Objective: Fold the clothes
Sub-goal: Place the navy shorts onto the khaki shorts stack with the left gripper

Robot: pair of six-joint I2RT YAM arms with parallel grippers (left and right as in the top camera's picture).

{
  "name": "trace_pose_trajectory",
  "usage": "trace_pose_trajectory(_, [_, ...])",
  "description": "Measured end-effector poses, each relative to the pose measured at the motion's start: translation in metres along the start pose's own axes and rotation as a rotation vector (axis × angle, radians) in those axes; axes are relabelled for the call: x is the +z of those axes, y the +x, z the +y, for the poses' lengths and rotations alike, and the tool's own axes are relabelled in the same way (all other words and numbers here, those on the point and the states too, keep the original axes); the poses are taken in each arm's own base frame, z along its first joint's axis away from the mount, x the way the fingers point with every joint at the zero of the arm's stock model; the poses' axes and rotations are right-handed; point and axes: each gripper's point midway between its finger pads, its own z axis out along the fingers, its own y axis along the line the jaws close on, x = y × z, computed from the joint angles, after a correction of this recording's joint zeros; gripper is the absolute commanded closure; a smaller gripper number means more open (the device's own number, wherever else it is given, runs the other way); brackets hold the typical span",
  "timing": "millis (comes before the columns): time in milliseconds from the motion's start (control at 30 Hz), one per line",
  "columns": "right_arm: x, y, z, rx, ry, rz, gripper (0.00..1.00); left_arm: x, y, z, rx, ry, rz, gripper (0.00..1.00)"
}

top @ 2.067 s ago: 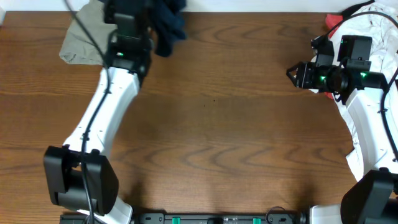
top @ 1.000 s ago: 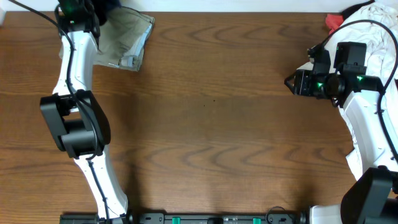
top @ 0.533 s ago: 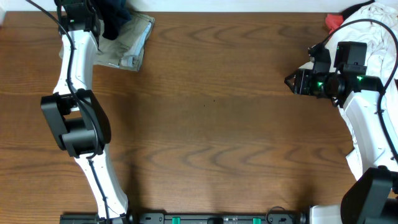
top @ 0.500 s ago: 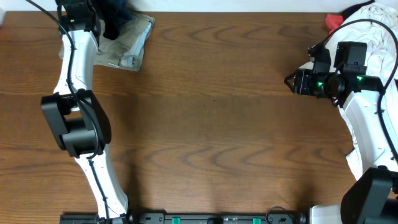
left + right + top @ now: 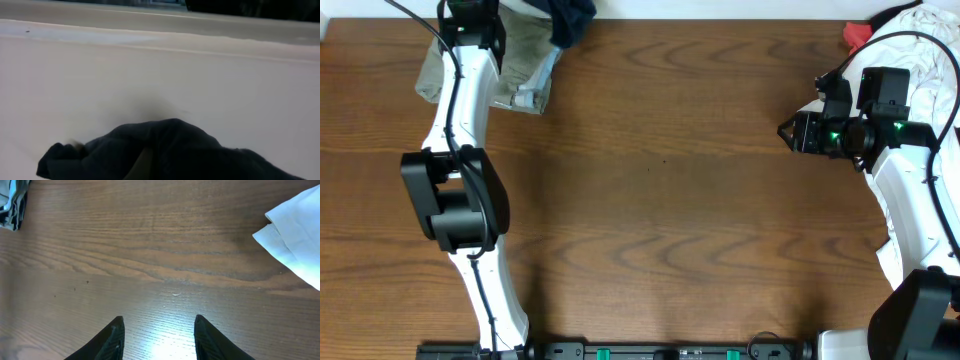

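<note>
1. The wood-grain desk (image 5: pixel 670 220) runs from the near edge, where both arm bases stand, to the far edge.
2. The right hand (image 5: pixel 786 128) hovers over the right part of the desk and points left. In the right wrist view its two dark fingers (image 5: pixel 116 337) stand apart with only wood grain between them: it is open and grips nothing.
3. The left arm (image 5: pixel 470 120) reaches from the near left up to the far left edge of the desk.
4. The khaki garment (image 5: pixel 525 60) lies folded on the far left of the desk, partly under the left arm. It also shows small at the top left corner of the right wrist view.
5. The white garments (image 5: pixel 932 45) are heaped at the far right corner, behind the right arm. One white corner lies flat on the desk. A red item (image 5: pixel 857 35) shows at the heap's left edge.
6. The left hand (image 5: pixel 542 10) is at the far edge, closed on the navy-blue garment (image 5: pixel 570 15), which is bunched just beyond the khaki garment. In the left wrist view the dark fabric fills the bottom and hides the fingers, with a pale surface behind it.
</note>
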Motion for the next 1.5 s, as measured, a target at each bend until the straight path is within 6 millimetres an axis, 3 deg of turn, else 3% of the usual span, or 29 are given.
trace_pose_trajectory(200, [0.000, 0.000, -0.001, 0.000, 0.007, 0.001, 0.57, -0.001, -0.005, 0.022, -0.033, -0.015, -0.012, 0.94])
trace_pose_trajectory(400, [0.000, 0.000, -0.002, 0.000, 0.010, 0.001, 0.56, -0.003, -0.025, 0.045, -0.097, -0.037, -0.092, 0.94])
trace_pose_trajectory(500, [0.000, 0.000, -0.002, 0.001, 0.011, 0.001, 0.56, -0.001, -0.023, 0.049, -0.130, -0.039, -0.106, 0.94])
trace_pose_trajectory(800, [0.000, 0.001, -0.002, 0.000, 0.013, 0.003, 0.56, 0.018, 0.036, 0.055, -0.211, -0.054, -0.005, 0.94])
trace_pose_trajectory(1067, [0.003, 0.003, 0.005, -0.014, 0.005, 0.011, 0.56, 0.015, 0.076, 0.068, -0.238, -0.101, 0.154, 0.94])
trace_pose_trajectory(1233, [0.003, 0.002, 0.004, -0.014, 0.007, 0.010, 0.56, -0.001, 0.117, 0.097, -0.266, -0.175, 0.332, 0.94])
trace_pose_trajectory(1367, [0.003, 0.000, 0.005, -0.018, 0.007, 0.001, 0.56, -0.029, 0.152, 0.135, -0.298, -0.267, 0.503, 0.93])
trace_pose_trajectory(1400, [0.003, 0.000, 0.004, -0.019, 0.007, 0.000, 0.56, -0.038, 0.161, 0.144, -0.303, -0.289, 0.549, 0.83])
trace_pose_trajectory(1467, [0.003, -0.001, 0.004, -0.020, 0.007, -0.003, 0.56, -0.058, 0.179, 0.160, -0.294, -0.325, 0.650, 0.22])
trace_pose_trajectory(1500, [0.003, -0.001, 0.004, -0.020, 0.007, -0.003, 0.56, -0.070, 0.188, 0.166, -0.291, -0.343, 0.707, 0.00])
